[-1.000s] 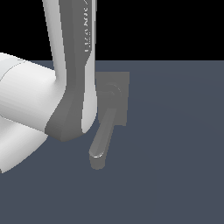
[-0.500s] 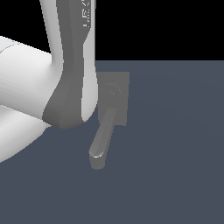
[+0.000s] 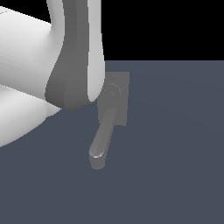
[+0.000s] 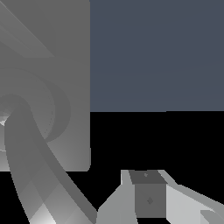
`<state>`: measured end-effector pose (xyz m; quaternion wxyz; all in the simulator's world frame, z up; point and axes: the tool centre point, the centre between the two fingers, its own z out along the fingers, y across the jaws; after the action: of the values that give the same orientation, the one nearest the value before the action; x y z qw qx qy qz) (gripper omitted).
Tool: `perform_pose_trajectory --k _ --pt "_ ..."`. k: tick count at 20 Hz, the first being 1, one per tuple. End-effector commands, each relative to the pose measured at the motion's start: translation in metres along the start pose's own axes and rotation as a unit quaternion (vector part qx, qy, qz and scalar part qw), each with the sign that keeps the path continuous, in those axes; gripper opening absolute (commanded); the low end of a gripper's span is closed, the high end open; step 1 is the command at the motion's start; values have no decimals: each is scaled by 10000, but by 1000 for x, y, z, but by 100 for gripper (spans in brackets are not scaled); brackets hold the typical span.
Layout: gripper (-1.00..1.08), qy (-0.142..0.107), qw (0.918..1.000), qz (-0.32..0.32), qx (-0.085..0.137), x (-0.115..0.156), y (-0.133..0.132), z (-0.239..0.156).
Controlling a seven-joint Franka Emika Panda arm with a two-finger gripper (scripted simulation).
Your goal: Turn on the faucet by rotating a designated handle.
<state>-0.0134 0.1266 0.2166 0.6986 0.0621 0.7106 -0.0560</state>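
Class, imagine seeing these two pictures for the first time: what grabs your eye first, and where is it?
The glossy white robot arm fills the exterior view's upper left, hiding part of the grey faucet. The faucet's thick handle juts toward the camera over the dark floor. In the wrist view, the end effector sits beside the handle, touching nothing visible.

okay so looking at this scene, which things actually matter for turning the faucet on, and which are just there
Part of the job:
- the faucet, grey back plate with a round hub
- the gripper, only partly visible in the wrist view, beside the faucet
- the handle, thick and round-ended

Just there:
- the floor, plain blue-grey
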Motion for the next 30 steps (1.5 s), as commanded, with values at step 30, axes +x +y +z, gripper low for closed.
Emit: perform_pose_trajectory --k 30 --pt "-100 40 10000 -15 -20 -58 -53 -3"
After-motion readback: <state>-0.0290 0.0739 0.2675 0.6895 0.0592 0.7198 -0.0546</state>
